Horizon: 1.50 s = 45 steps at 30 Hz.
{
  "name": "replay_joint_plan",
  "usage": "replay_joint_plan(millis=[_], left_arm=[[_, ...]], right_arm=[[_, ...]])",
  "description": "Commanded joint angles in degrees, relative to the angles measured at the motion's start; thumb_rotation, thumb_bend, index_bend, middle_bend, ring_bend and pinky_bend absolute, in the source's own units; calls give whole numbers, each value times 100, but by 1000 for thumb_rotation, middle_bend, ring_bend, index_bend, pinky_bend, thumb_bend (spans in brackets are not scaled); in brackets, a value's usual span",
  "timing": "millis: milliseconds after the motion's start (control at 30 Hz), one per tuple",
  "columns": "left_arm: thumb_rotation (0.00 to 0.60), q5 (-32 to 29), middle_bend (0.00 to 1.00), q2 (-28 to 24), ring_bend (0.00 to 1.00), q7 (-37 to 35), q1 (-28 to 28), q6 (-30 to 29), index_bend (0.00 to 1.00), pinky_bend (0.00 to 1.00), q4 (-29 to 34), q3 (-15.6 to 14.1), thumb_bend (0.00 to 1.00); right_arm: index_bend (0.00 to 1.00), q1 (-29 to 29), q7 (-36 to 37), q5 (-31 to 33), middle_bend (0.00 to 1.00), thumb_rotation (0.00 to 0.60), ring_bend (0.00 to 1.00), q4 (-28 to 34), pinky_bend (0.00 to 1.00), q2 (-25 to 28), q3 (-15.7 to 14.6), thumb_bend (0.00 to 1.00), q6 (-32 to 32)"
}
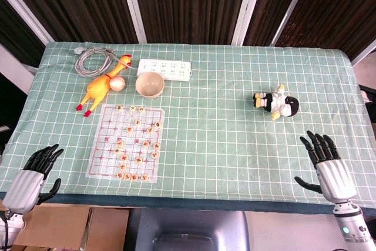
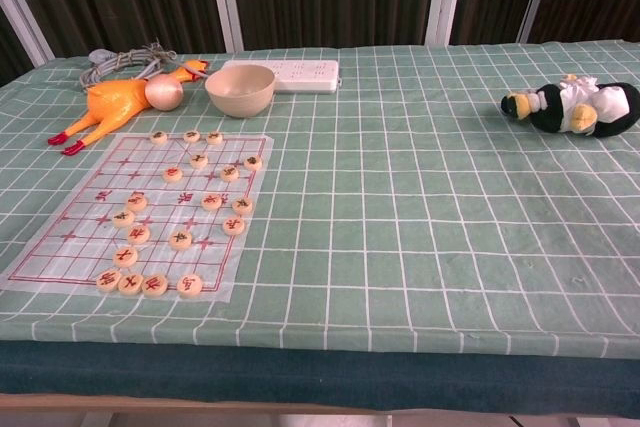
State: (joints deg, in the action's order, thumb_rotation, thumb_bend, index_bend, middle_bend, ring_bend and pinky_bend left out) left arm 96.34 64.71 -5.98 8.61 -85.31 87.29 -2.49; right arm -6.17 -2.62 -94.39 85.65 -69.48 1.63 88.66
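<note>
My left hand (image 1: 32, 174) hovers at the table's near left corner, fingers spread, holding nothing. My right hand (image 1: 328, 163) hovers at the near right corner, fingers also apart and empty. Neither hand shows in the chest view. Nearest the left hand lies a Chinese chess board sheet (image 1: 106, 163) (image 2: 60, 237) with several round wooden pieces (image 1: 138, 160) (image 2: 182, 239) on it. A plush penguin (image 1: 277, 104) (image 2: 580, 107) lies on its side, further back than the right hand.
At the back left lie a rubber chicken (image 1: 101, 88) (image 2: 112, 105), an onion, a cream bowl (image 1: 150, 84) (image 2: 240, 89), a white power strip (image 1: 166, 70) (image 2: 290, 74) and a coiled grey cable (image 1: 94, 58) (image 2: 122, 60). A green checked cloth (image 1: 235, 145) covers the table.
</note>
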Motion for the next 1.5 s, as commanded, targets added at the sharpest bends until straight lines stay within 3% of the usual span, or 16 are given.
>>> replay_joint_plan(millis=[33, 167, 300, 433, 500, 533, 567, 600, 633, 667, 700, 867, 1200, 1500], left_arm=[[600, 48, 0, 6, 0, 0, -6, -34, 0, 120, 5, -19, 469], [600, 113, 0, 10, 0, -87, 64, 105, 0, 120, 10, -82, 468], [600, 120, 0, -21, 0, -297, 268, 622, 0, 124, 127, -229, 468], [600, 115, 20, 329, 53, -303, 509, 776, 0, 196, -3, -39, 469], [600, 71, 148, 562, 182, -139, 569, 691, 0, 316, -90, 131, 468], [600, 60, 277, 675, 309, -60, 604, 648, 5, 434, -142, 211, 468], [600, 12, 475, 807, 517, -41, 655, 651, 31, 624, -172, 291, 468], [600, -61, 595, 866, 644, -70, 686, 716, 54, 739, -127, 317, 468], [600, -100, 793, 902, 849, -103, 722, 786, 113, 905, -52, 321, 468], [600, -102, 910, 946, 952, -141, 769, 848, 164, 978, 27, 318, 467], [600, -105, 971, 995, 994, -148, 793, 874, 210, 1000, 66, 317, 468], [600, -212, 1000, 1269, 1000, 180, 927, 1174, 325, 1000, 211, 275, 466], [600, -1027, 1000, 1467, 1000, 528, 1204, 1849, 349, 1000, 342, 518, 462], [600, -1142, 1000, 1741, 1000, 664, 1219, 1826, 381, 1000, 174, 474, 459]], right_arm=[[0, 16, 3, 6, 0, 600, 0, 22, 0, 13, -6, 118, 14], [0, 20, -47, 20, 0, 600, 0, 40, 0, 31, -28, 118, -30], [0, 35, -69, 145, 0, 600, 0, 133, 0, 116, -56, 118, -160], [0, 2, -51, 302, 0, 600, 0, 300, 0, 219, -23, 118, -321], [0, -7, -27, 246, 0, 600, 0, 280, 0, 212, -23, 118, -290], [0, -8, -23, 220, 0, 600, 0, 266, 0, 204, -26, 118, -273], [0, -8, -17, 190, 0, 600, 0, 252, 0, 194, -29, 118, -252], [0, -11, 0, 157, 0, 600, 0, 238, 0, 183, -27, 118, -227], [0, -18, 46, 94, 0, 600, 0, 209, 0, 167, -24, 118, -178], [0, -23, 141, -14, 0, 600, 0, 147, 0, 133, -21, 118, -79], [0, -23, 208, -91, 0, 600, 0, 87, 0, 102, -17, 118, 2], [0, -8, 217, -223, 0, 600, 0, -83, 0, -13, -37, 118, 134], [0, -52, 257, -218, 0, 600, 0, -67, 0, -22, -55, 118, 55], [0, -88, 264, -231, 0, 600, 0, -70, 0, -49, -89, 118, -22]])
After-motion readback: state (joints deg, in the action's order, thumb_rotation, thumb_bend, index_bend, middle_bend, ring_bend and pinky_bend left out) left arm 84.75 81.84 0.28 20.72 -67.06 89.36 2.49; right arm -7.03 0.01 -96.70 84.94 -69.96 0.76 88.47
